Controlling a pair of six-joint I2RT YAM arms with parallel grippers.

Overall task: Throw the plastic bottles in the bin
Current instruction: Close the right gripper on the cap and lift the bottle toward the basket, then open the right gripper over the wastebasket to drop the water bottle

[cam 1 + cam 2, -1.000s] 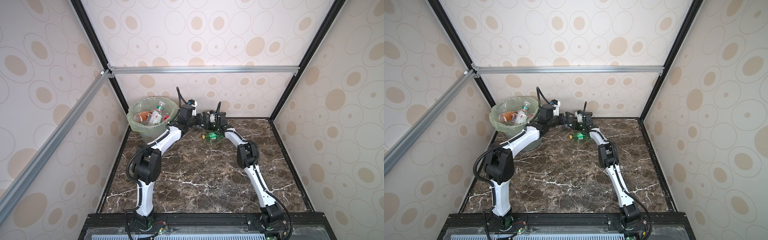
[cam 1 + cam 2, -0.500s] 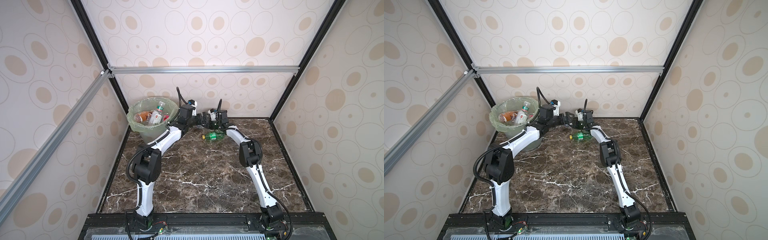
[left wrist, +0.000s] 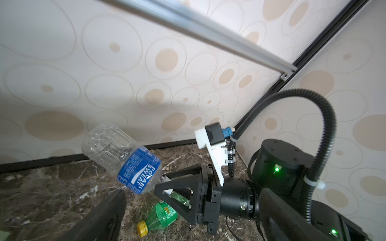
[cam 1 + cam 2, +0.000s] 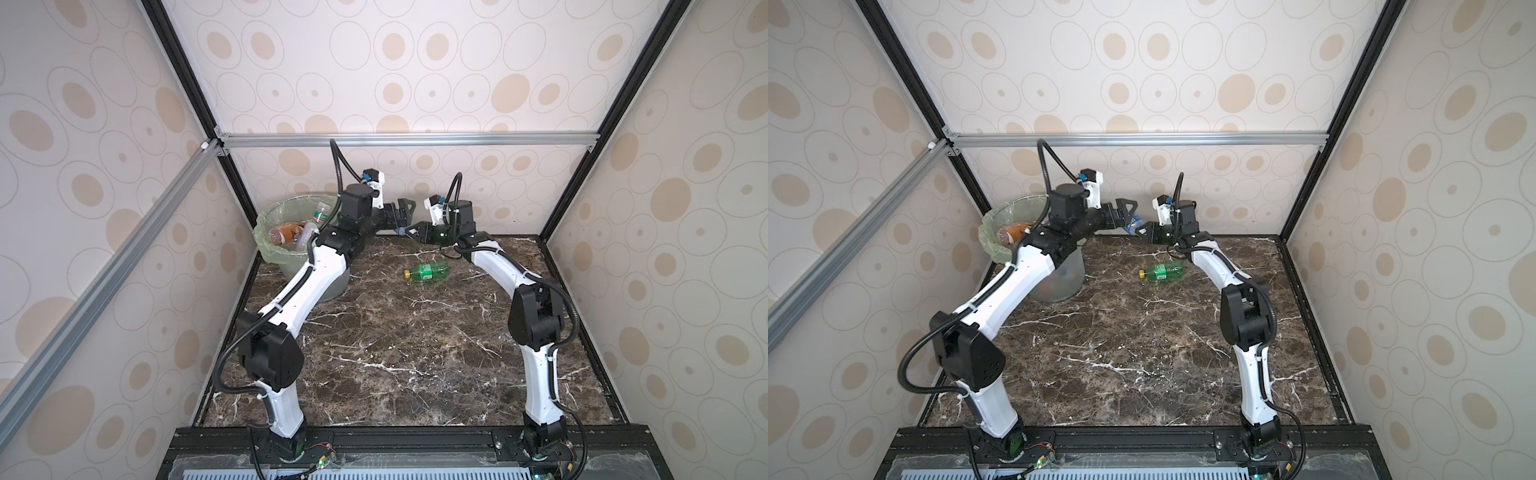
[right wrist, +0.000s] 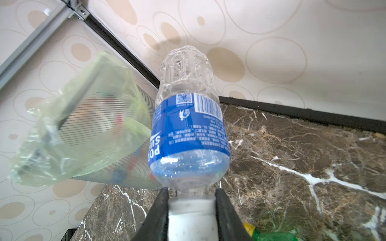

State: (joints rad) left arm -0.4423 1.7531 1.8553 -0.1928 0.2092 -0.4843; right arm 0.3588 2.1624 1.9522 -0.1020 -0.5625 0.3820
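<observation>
Right jaws pinch the blue-labelled bottle (image 5: 189,129) by its neck — left jaws wide beside it, bin (image 4: 262,243) rim near.

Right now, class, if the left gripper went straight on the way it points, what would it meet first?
Probably the blue-labelled bottle, which the right gripper holds by its cap; the open left gripper faces it, though the gap is hard to judge.

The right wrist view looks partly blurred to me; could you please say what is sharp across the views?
Right wrist view: the clear plastic bottle with a blue label is sharp, the pale green bag-lined bin smeared. Left wrist view: that label reads clearly; a soft shadow lies on the wall. Both top views: even light, the small green plastic bottle crisp.
</observation>
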